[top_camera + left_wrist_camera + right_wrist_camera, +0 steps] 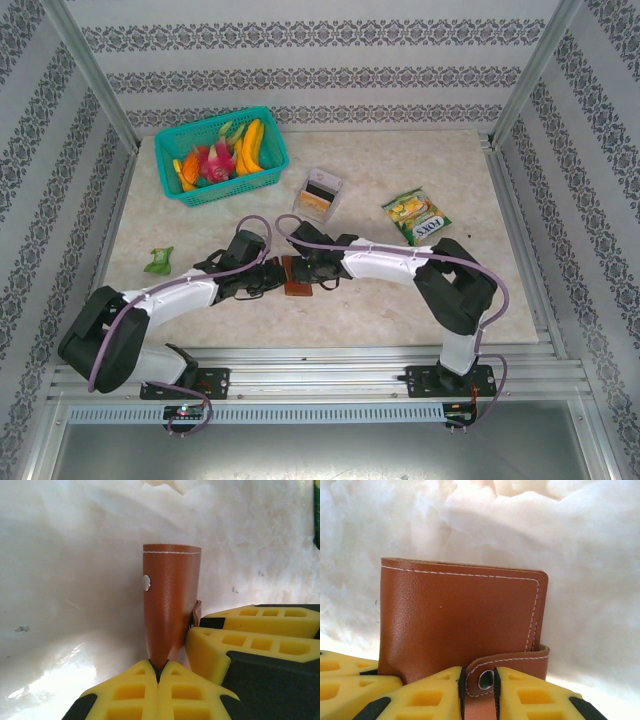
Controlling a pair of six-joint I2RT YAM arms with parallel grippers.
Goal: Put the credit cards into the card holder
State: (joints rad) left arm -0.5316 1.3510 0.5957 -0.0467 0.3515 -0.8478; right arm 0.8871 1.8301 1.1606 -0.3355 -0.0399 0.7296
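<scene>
Top external: card holder (297, 277) lies just near of table (400, 300) centre, caught between both arms. Left gripper (274, 281) meets it from 9 o'clock, right gripper (317, 274) from 3 o'clock.
- Clear box (331, 180) sits at 12 o'clock from the holder, well apart. It contains the credit cards (315, 202), orange and dark showing.
- Teal basket (262, 170) of fruit sits at 11 o'clock, snack packet (417, 217) at 2 o'clock, and a green scrap (158, 261) at 9 o'clock.

Left wrist: left jaws pressed tight together, pinching the near edge of the folded brown holder. Right gripper's yellow fingers (235, 645) sit just beside it at 4 o'clock.

Right wrist: right jaws narrow, pads against either side of the snap strap (487, 672) at the holder's 6 o'clock edge.
</scene>
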